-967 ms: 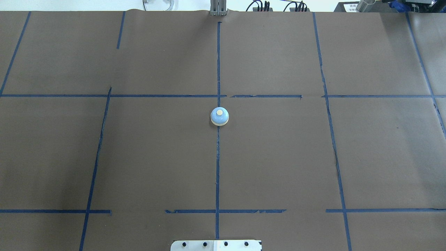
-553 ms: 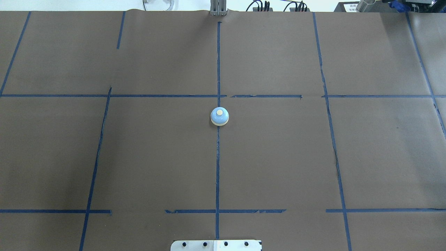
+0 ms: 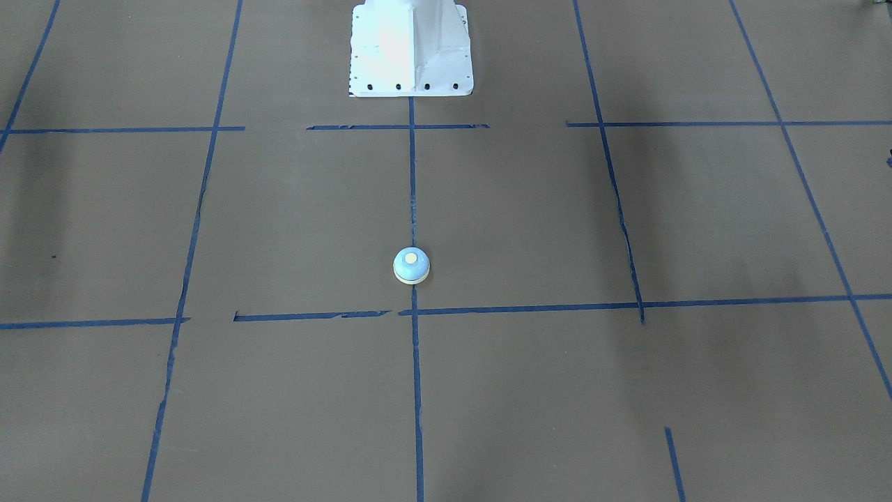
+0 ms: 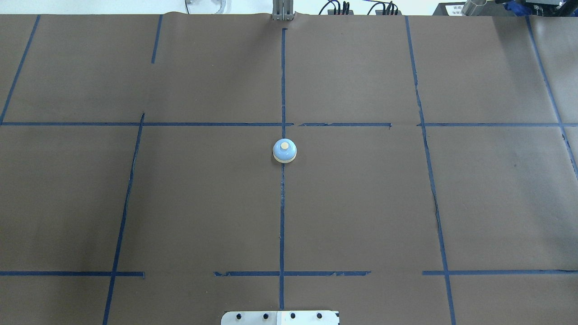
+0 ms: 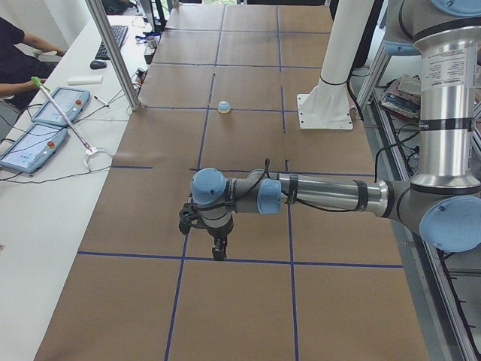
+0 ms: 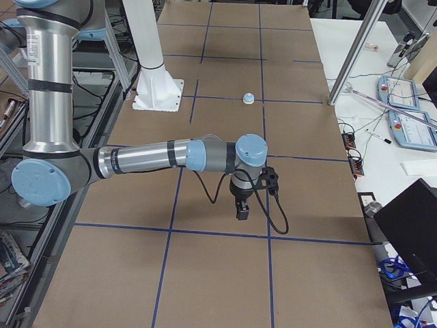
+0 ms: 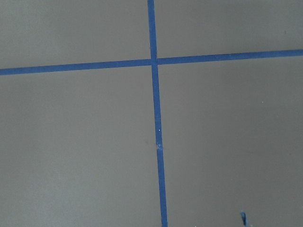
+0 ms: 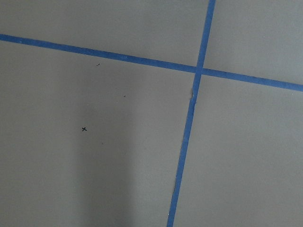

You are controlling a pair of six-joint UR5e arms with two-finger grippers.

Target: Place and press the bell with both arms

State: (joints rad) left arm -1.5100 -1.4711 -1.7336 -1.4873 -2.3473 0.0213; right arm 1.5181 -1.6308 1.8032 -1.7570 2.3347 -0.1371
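The bell [image 4: 284, 151], light blue dome with a cream rim and button, stands upright on the centre tape line of the brown table; it also shows in the front view [image 3: 411, 265], the left view [image 5: 223, 106] and the right view [image 6: 249, 98]. My left gripper [image 5: 218, 252] hangs over the table far out to the left, seen only in the left side view. My right gripper [image 6: 242, 212] hangs far out to the right, seen only in the right side view. I cannot tell whether either is open or shut. Both are far from the bell.
The white pedestal base [image 3: 410, 49] stands on the near side of the bell on the centre line. Blue tape lines [image 4: 282, 216] grid the brown cover. Operator tablets [image 5: 34, 135] and cables lie on the white bench beyond the table's far edge. The wrist views show only tape crossings.
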